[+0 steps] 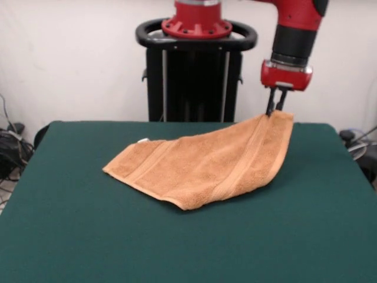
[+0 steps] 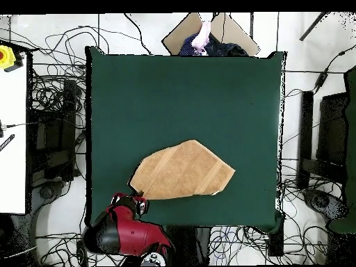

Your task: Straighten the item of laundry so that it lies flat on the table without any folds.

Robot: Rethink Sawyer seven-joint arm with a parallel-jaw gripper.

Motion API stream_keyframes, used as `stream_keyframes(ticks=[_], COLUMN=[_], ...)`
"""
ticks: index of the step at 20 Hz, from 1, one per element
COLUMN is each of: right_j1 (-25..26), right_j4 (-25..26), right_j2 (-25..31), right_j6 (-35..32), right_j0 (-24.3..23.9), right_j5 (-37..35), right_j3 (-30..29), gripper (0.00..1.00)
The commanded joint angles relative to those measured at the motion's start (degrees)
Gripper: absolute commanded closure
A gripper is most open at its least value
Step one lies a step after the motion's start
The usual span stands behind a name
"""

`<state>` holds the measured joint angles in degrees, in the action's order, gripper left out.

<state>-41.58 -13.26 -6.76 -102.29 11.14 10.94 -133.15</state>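
The tan-orange towel (image 1: 206, 164) lies on the dark green table (image 1: 88, 236), folded over on itself, with woven bands showing and a small white tag at its far left edge. My gripper (image 1: 274, 111) is shut on the towel's far right corner and holds that corner lifted a little above the table. In the overhead view the towel (image 2: 182, 171) spreads across the lower middle of the table (image 2: 181, 97), and the gripper (image 2: 137, 198) sits at its lower left corner under the red arm.
The black pedestal (image 1: 194, 71) stands behind the table's far edge. A cardboard box with clothes in it shows at the table's top edge in the overhead view. Cables lie on the floor around the table. A white bench (image 2: 12, 132) stands at the left.
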Motion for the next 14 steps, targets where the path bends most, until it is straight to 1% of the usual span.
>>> stream_keyframes(ticks=[1,4,10,14], right_j1=[5.0,3.1,-4.0,-5.2], right_j4=[-2.9,-2.1,-2.7,-2.6], right_j2=[5.6,3.7,1.2,1.0], right_j6=[-19.8,-17.0,-14.2,-14.5], right_j0=[0.5,-0.4,0.1,0.1], right_j5=[6.0,2.4,-7.1,-8.4], right_j3=[-2.0,-1.0,-0.7,-0.9], gripper=[1.00,1.00,1.00,1.00])
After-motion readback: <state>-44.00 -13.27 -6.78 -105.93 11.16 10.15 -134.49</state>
